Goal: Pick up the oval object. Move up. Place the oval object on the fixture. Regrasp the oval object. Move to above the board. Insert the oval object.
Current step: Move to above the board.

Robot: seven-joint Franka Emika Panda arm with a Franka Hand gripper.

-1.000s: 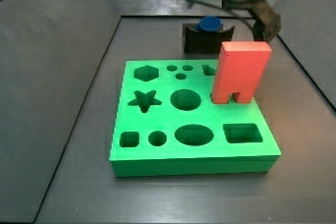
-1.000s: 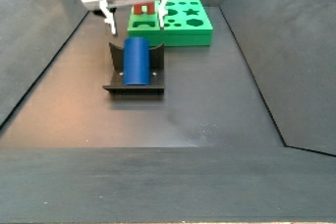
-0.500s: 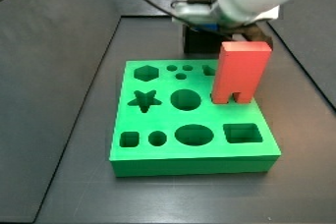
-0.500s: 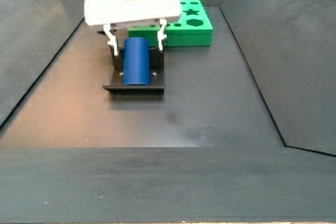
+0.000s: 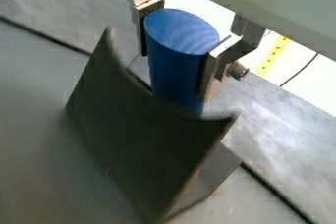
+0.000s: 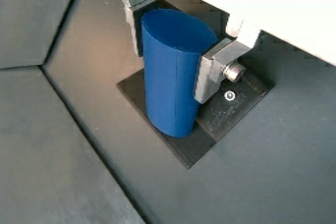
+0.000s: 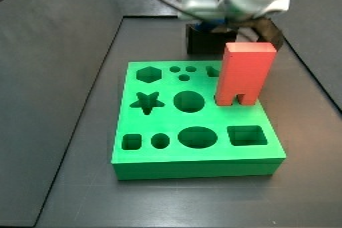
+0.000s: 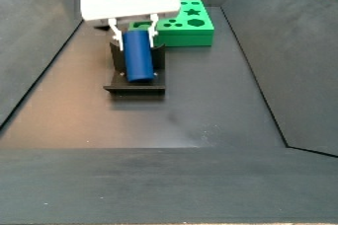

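Two fingers (image 6: 217, 69) of the gripper (image 5: 188, 33) stand on both sides of the peg (image 5: 176, 61), pinching it as it lies on the fixture (image 8: 133, 84) on the tabletop (image 8: 199, 120).

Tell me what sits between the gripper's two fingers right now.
The oval object lying on the fixture sits between the gripper's fingers, seen in both wrist views.

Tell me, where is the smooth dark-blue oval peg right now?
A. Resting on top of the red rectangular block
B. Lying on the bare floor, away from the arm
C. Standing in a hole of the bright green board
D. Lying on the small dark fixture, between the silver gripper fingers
D: in a wrist view the dark-blue oval peg lies on the dark fixture, with the gripper straddling it, one silver finger on each side.
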